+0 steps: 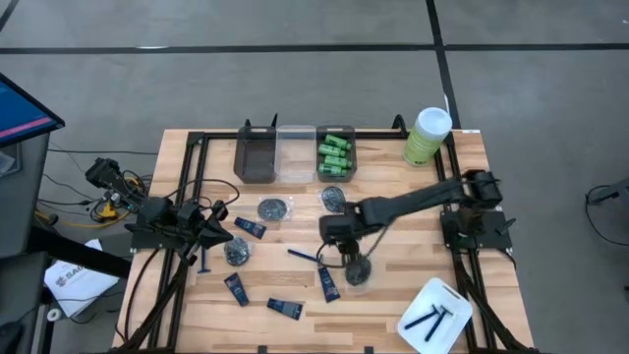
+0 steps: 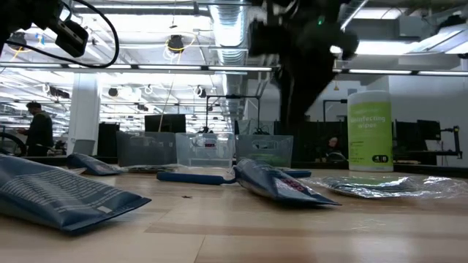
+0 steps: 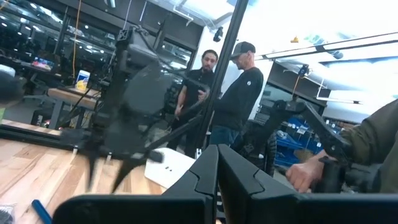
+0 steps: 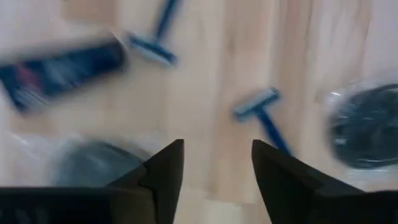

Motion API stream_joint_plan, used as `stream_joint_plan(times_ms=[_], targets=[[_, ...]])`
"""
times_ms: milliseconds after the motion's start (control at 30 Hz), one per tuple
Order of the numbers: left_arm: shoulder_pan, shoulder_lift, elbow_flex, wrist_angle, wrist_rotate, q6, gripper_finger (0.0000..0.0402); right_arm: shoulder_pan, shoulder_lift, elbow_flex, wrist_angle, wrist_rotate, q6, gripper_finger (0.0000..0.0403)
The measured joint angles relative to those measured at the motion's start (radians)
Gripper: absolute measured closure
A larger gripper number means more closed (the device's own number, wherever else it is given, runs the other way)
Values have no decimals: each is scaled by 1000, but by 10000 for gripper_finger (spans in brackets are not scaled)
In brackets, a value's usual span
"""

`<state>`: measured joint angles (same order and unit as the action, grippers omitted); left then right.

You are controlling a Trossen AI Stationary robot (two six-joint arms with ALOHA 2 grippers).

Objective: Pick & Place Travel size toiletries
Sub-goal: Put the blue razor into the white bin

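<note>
Toiletries lie scattered on the wooden table: navy tubes [image 1: 250, 228] [image 1: 328, 283], round grey packets [image 1: 273, 208] [image 1: 358, 272] and thin blue razors [image 1: 302, 255]. Green mini bottles [image 1: 335, 155] fill the right bin at the far edge. My right gripper [image 1: 346, 258] hangs open above the table's middle, pointing down and touching nothing. Its wrist view shows a razor [image 4: 264, 109] past the fingers, a packet [image 4: 87, 158] beside one finger, a tube [image 4: 59, 71] and a second packet [image 4: 367, 124]. My left gripper [image 1: 226, 236] waits shut at the table's left, holding nothing [image 3: 217, 171].
A dark bin [image 1: 257, 155] and a clear bin [image 1: 295, 152] stand beside the bottle bin. A tall green canister [image 1: 427, 136] stands at the far right. A white tray [image 1: 447, 295] with razors sits at the near right corner. People stand beyond the table [image 3: 239, 93].
</note>
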<state>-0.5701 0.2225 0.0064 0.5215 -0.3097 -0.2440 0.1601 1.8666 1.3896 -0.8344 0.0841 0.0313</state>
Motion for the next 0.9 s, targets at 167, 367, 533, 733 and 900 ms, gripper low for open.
stream_joint_plan(times_ms=[167,367,533,733,900], targets=[[0,7,0,4,3,0,399,-66,102,67,-69,8,-220,190],[0,7,0,3,4,0,399,-117,183,87,-80,2,-337,190],[0,9,0,3,6,0,399,-152,232,87,-94,-5,-371,205],[0,11,0,4,7,0,399,-168,244,88,-95,-23,-373,272],[0,11,0,4,8,0,399,-165,242,86,-80,-27,-369,375]])
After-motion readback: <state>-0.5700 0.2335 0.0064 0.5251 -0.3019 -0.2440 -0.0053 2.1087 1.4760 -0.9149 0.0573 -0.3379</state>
